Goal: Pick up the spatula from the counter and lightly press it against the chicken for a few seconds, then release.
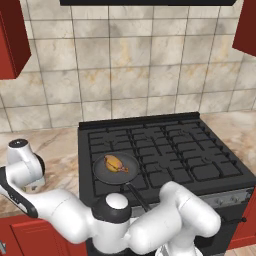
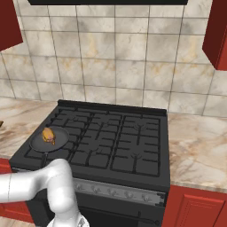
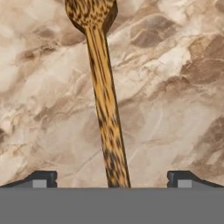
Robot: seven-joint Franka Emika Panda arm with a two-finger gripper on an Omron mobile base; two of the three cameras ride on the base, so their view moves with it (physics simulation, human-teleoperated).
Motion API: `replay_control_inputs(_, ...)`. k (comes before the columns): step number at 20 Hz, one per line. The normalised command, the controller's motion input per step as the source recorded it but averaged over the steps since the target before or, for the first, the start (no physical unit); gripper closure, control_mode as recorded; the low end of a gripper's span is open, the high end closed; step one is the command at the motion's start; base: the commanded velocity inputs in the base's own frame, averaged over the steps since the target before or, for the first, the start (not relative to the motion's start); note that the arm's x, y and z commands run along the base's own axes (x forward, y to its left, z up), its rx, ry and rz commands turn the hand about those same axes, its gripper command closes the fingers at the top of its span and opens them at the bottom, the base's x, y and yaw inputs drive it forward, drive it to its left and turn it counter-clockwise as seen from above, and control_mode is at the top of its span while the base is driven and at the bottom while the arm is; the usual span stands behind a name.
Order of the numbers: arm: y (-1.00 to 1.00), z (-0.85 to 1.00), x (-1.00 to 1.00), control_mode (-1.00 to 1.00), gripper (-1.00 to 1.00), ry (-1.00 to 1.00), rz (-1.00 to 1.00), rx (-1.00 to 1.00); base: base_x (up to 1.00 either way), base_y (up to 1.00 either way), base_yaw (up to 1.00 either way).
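Spatula [image 3: 105, 109] on counter [image 3: 175, 109] — handle midway between gripper [image 3: 113, 179] fingertips [image 3: 43, 178], both clear.

Kitchen, domestic type, rendered. Fittings: black gas stove [image 1: 170, 145] with cast grates and a row of knobs [image 2: 116, 193] on its front, set between runs of marble-patterned counter [image 2: 197, 144]; beige tile backsplash [image 1: 125, 70] behind; red cabinets [image 1: 11, 37] on the wall to either side and below the counter; edge of a dark hood [image 1: 145, 2] above the stove. Contents: pan [image 1: 112, 176] on a front burner holding chicken [image 1: 115, 163]; wooden spatula [image 3: 103, 100] lying on the counter.
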Motion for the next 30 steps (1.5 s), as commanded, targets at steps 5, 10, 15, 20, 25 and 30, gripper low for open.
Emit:
replay_control_inputs(5, 0.13, -0.29, 0.15, -1.00, -1.00, 0.05, 0.00, -0.01, 0.00, 0.00, 0.00)
replay_control_inputs(10, 0.22, -0.31, 0.19, -1.00, -1.00, 0.07, 0.00, -0.02, 0.00, 0.00, 0.00)
replay_control_inputs(15, 0.27, -0.32, 0.20, -1.00, 1.00, 0.07, -0.01, -0.02, 0.00, 0.00, 0.00)
replay_control_inputs(20, 0.07, -0.30, 0.06, -1.00, 1.00, 0.05, 0.00, -0.03, 0.00, 0.00, 0.00)
replay_control_inputs(25, 0.00, -0.26, 0.00, -1.00, 1.00, 0.03, 0.00, -0.03, 0.00, 0.00, 0.00)
replay_control_inputs(30, 0.00, -0.17, -0.02, -1.00, 1.00, 0.02, 0.00, -0.03, 0.00, 0.00, 0.00)
